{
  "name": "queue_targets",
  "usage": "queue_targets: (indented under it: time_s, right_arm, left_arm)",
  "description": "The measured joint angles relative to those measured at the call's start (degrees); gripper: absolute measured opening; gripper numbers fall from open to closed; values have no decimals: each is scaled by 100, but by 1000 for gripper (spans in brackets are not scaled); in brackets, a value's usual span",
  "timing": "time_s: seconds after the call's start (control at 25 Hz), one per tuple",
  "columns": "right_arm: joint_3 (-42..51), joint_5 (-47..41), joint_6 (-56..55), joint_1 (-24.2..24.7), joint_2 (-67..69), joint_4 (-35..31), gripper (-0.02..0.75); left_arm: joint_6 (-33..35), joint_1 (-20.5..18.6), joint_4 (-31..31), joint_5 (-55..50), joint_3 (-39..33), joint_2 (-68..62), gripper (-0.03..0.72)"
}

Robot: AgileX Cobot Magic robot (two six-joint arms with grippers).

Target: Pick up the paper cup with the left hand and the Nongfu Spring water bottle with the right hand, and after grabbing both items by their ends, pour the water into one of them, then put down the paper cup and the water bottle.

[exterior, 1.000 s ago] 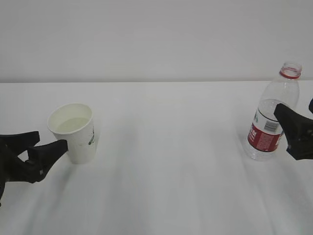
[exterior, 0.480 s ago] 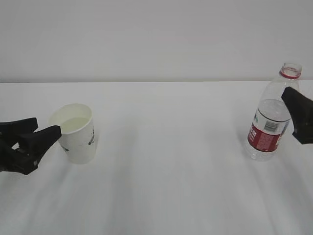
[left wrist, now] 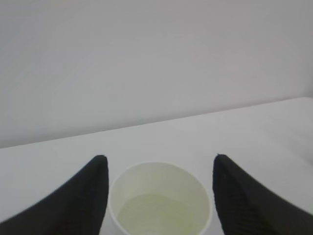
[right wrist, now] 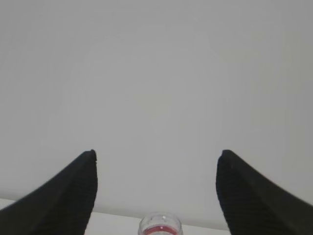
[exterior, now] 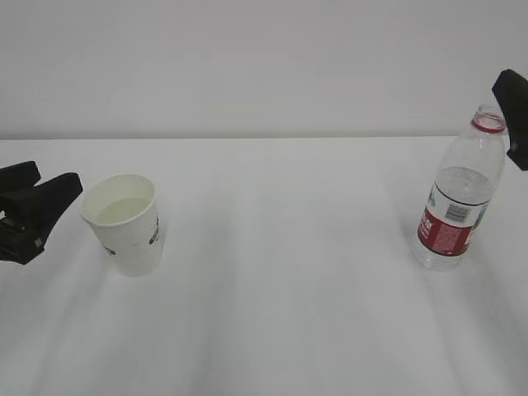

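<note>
Both tools (exterior: 49, 194) (exterior: 513, 107) withdrew; cup and bottle on table (exterior: 289, 272).

lab: white table (exterior: 289, 313), wall (exterior: 247, 66)

On my screens I see a plain white tabletop (exterior: 280, 313) filling the lower half of the exterior view, faintly streaked with soft grey shadows. Behind it a bare pale grey wall (exterior: 247, 66) rises from the tabletop's far edge, unmarked. Both wrist views show that same wall.
</note>
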State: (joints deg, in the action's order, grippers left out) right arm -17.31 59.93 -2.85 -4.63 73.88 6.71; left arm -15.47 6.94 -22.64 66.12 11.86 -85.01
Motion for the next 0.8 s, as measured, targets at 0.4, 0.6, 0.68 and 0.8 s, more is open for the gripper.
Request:
queue_targets:
  time_s: [0.4, 0.6, 0.68, 0.8]
  right_arm:
    - [-685, -1419, 0, 0, -658, 0, 568]
    - [-1020, -2040, 0, 0, -984, 0, 568]
    - [-1185, -2255, 0, 0, -1106, 0, 568]
    - [-1436, -2646, 0, 0, -1264, 0, 568]
  left_arm:
    - [-258, 0, 222, -727, 185, 687, 489]
    - [-404, 0, 222, -1383, 544, 1012, 489]
    - [-404, 0, 222, -1682, 722, 1132, 489]
    - [-412, 0, 222, -2159, 974, 1336, 489]
